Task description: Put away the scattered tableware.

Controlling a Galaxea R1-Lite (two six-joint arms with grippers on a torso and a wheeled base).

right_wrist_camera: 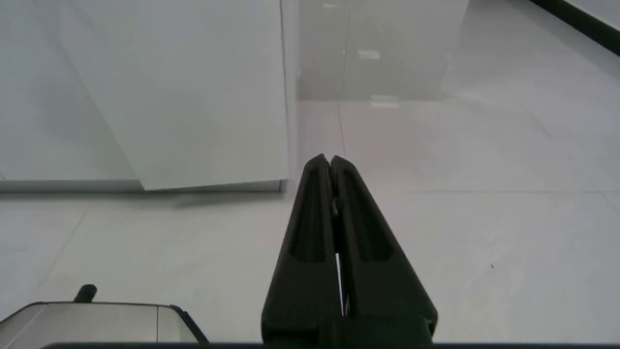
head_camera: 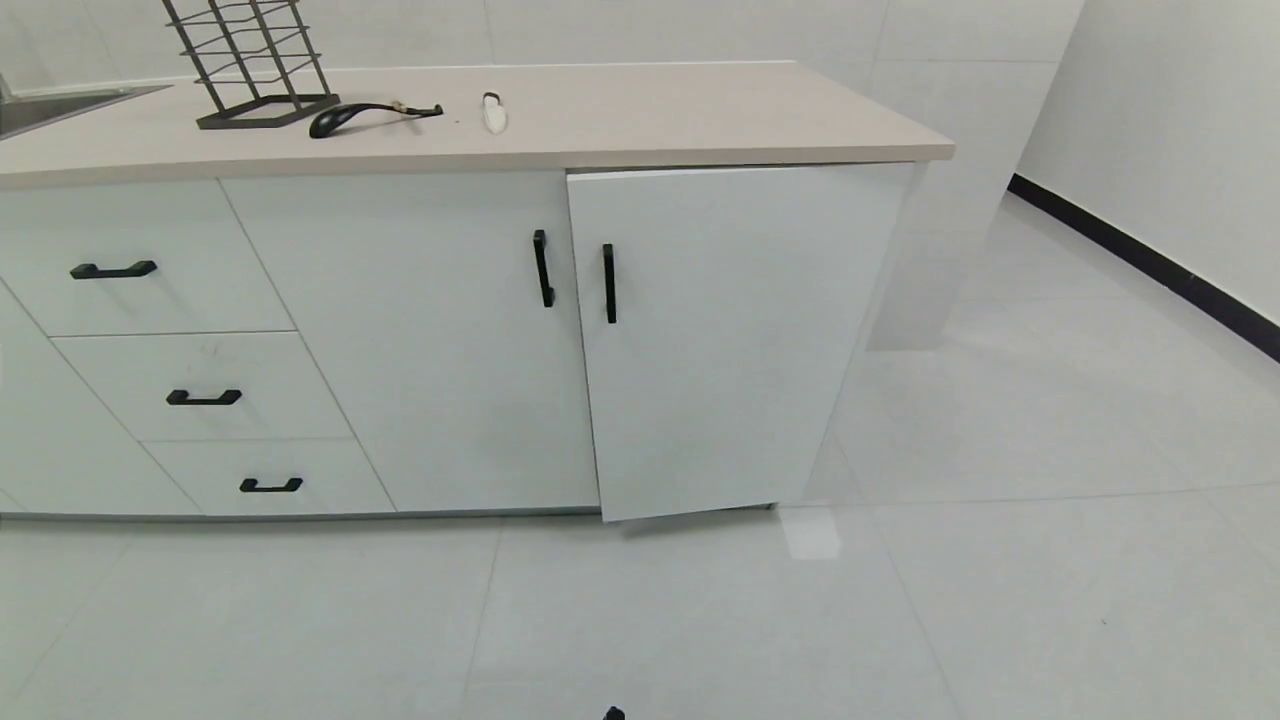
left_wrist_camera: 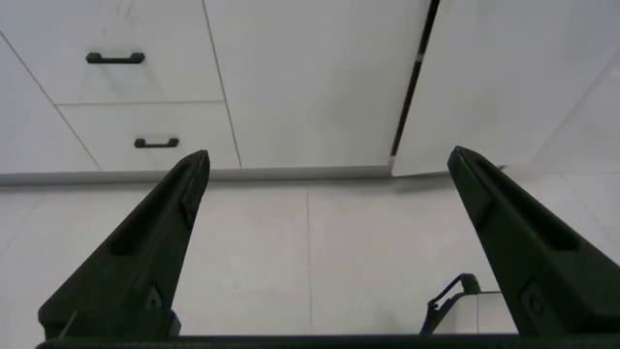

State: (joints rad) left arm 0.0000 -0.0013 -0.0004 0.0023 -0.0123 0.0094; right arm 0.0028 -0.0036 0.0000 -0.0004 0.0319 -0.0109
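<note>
Tableware: black curved ladle (head_camera: 370,113), small white utensil (head_camera: 492,112), on far beige tabletop (head_camera: 700,110); approach before reaching. Left pincer (left_wrist_camera: 329,155) wide, right pincer (right_wrist_camera: 329,163) closed.

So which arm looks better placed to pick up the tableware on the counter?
Probably left: the left claw is open, the right claw shut, and the black curved utensil and small white spoon lie left of centre on the beige countertop.

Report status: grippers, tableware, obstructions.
Left gripper open, right gripper shut, both empty. Black spoon and white utensil on countertop, untouched. Cabinet door ajar.
</note>
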